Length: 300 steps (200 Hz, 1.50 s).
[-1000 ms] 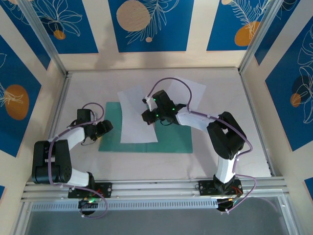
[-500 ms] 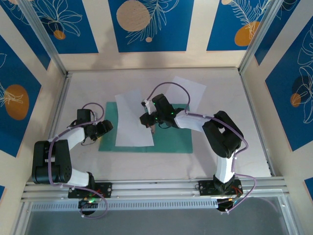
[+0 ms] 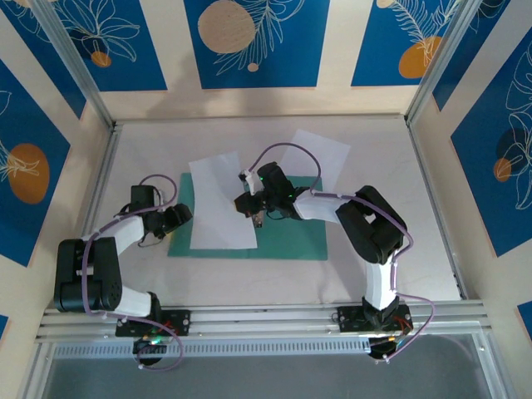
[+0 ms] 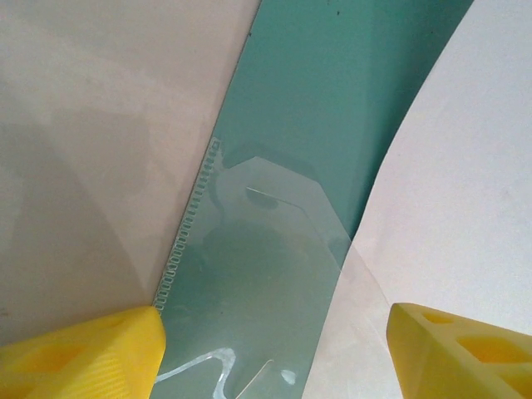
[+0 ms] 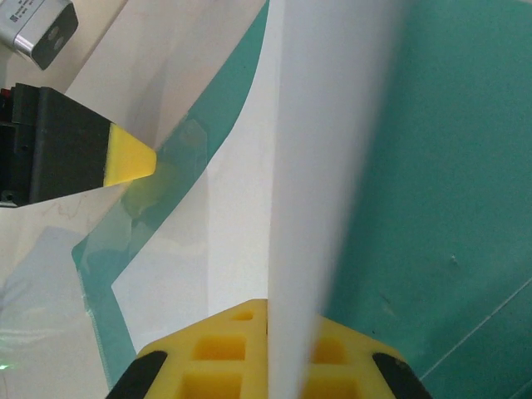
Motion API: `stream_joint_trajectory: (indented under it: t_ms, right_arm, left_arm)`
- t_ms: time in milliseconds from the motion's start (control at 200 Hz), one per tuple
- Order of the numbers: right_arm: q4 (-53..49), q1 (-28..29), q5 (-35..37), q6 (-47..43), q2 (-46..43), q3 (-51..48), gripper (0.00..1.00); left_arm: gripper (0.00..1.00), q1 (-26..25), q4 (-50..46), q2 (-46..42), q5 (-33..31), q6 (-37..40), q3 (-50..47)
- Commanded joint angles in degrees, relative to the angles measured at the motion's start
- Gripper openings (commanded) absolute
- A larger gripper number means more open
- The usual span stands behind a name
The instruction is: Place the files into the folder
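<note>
Here, thin white sheet (image 3: pixel 220 204) on teal folder (image 3: pixel 291 237)

The top camera is looking steeply down from behind the near edge of the table (image 3: pixel 249 278), while both wrist cameras are peering closely at the left edge of the folder (image 4: pixel 332 100), sharing it and one white sheet (image 4: pixel 465 191).

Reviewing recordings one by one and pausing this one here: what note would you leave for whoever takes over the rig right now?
Right claw: shut on a thin white paper sheet, held over the left part of the flat teal-green paper folder.
Left claw: open, empty, at the folder's left edge.
Second white paper sheet: lying at the folder's far edge.
Done: first sheet brought over the folder.
Left: release it inside, fetch the second sheet, likely close the folder.
</note>
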Motion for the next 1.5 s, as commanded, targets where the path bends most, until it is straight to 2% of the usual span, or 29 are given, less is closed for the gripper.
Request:
stream_joint_trajectory:
  t_ms: [0,415,795,980,1496]
  right_arm:
    - [2.62,0.10,-1.69,1.50,1.15,-0.99,0.01]
    - [3.97,-1.31,-6.23,6.68,3.78,0.42,0.09]
    - [1.61,-3.62,-9.12,7.42,6.97,5.39,0.32]
    - [-0.02,-5.20,-10.19,7.51,9.86,9.46,0.36]
    - [-8.03,-7.96,-14.11,6.08,20.49,26.45,0.37]
  left_arm:
    - [0.73,0.51,-1.91,0.61,0.92,0.15,-2.22]
    - [0.73,0.60,-1.37,0.60,1.67,-0.11,-2.13]
    - [0.73,0.60,-0.65,2.23,1.97,0.24,-1.76]
    - [0.73,0.60,-0.65,2.85,2.26,0.68,-1.69]
    - [0.72,0.60,-1.66,2.50,1.90,1.46,-1.47]
